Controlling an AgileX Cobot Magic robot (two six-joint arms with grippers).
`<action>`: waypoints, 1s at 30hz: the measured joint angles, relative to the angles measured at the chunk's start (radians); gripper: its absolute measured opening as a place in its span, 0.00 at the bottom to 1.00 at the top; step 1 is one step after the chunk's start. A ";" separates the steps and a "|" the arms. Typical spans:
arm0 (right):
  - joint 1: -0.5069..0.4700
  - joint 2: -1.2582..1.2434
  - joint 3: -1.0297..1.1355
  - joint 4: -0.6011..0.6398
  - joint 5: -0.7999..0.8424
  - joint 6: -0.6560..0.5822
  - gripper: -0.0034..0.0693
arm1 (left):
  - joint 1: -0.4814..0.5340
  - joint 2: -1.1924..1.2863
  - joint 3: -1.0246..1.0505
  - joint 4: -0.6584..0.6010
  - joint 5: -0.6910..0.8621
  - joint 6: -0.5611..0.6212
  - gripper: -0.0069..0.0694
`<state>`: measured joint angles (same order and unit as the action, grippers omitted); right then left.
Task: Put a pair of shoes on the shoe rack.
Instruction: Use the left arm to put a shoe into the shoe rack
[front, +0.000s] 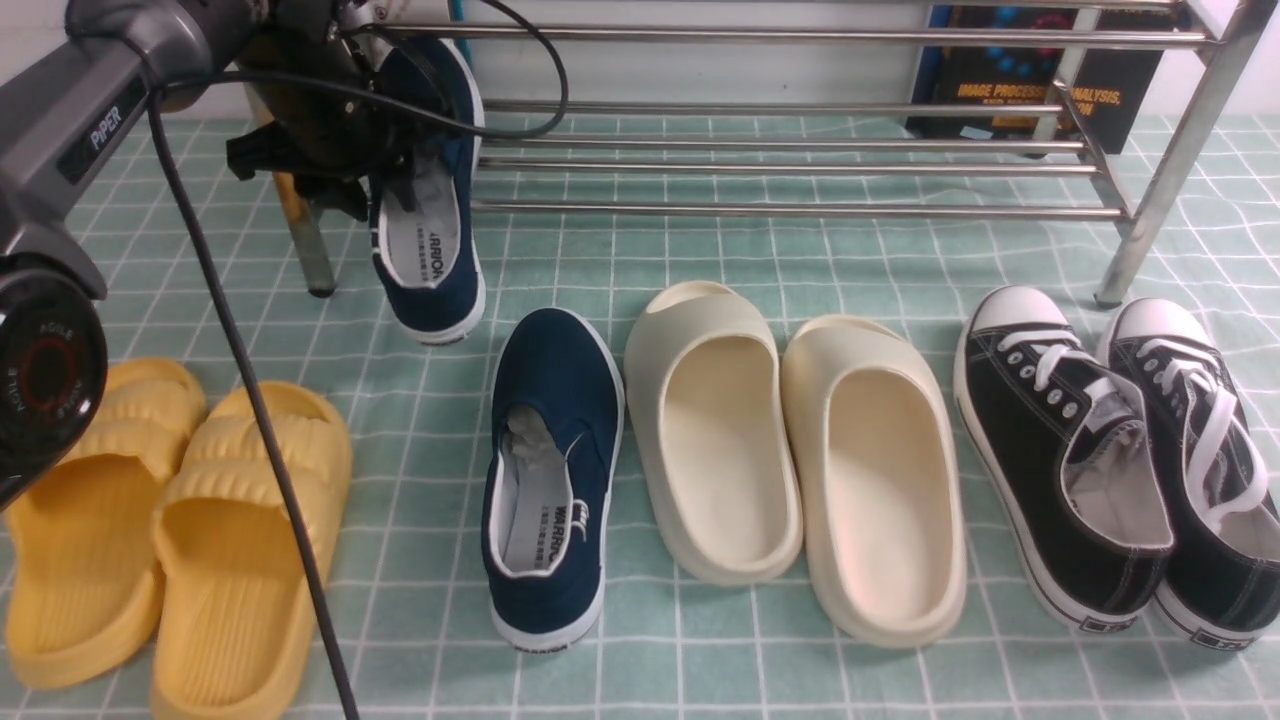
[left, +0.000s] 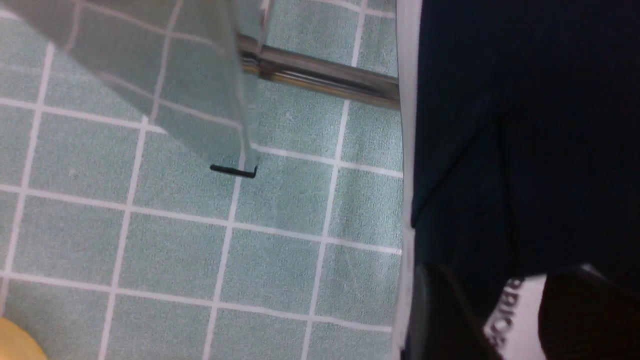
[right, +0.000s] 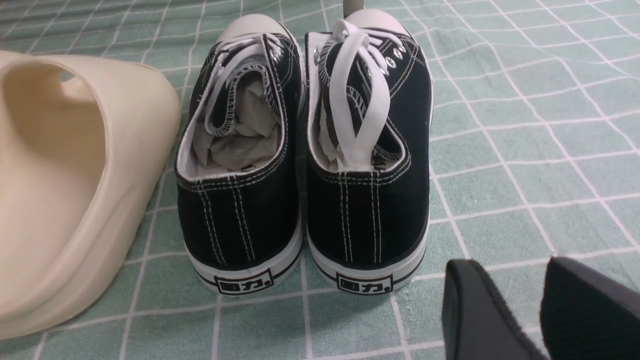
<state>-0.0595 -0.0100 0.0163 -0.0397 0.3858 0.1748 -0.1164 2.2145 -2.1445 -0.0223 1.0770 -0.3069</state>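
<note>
The left claw (left: 510, 320) stands wide, one finger (left: 585, 320) inside and one outside the wall of a navy blue canvas slip-on (front: 435, 260) with white rubber sole, seemingly not pinching it. That shoe leans steeply across the front bars of the shiny steel shoe rack (front: 800, 210), heel hanging below the claw. Its navy twin (front: 560, 400) lies on the desk (front: 700, 640), nearer the camera and to the claw's right. So tilted, the leaning shoe could slide off the round bars, or the inner finger could snag its collar. The right claw (right: 520, 310) gapes, empty.
</note>
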 joint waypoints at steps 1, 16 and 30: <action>0.000 0.000 0.000 0.000 0.000 0.000 0.38 | 0.000 0.000 0.000 0.000 0.005 0.001 0.48; 0.000 0.000 0.000 0.000 0.000 0.000 0.38 | 0.000 -0.026 0.000 0.022 0.030 0.007 0.48; 0.000 0.000 0.000 0.000 0.000 0.000 0.38 | 0.001 -0.042 -0.004 0.048 0.116 0.043 0.26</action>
<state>-0.0595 -0.0100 0.0163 -0.0397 0.3858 0.1748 -0.1154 2.1723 -2.1482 0.0255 1.1926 -0.2636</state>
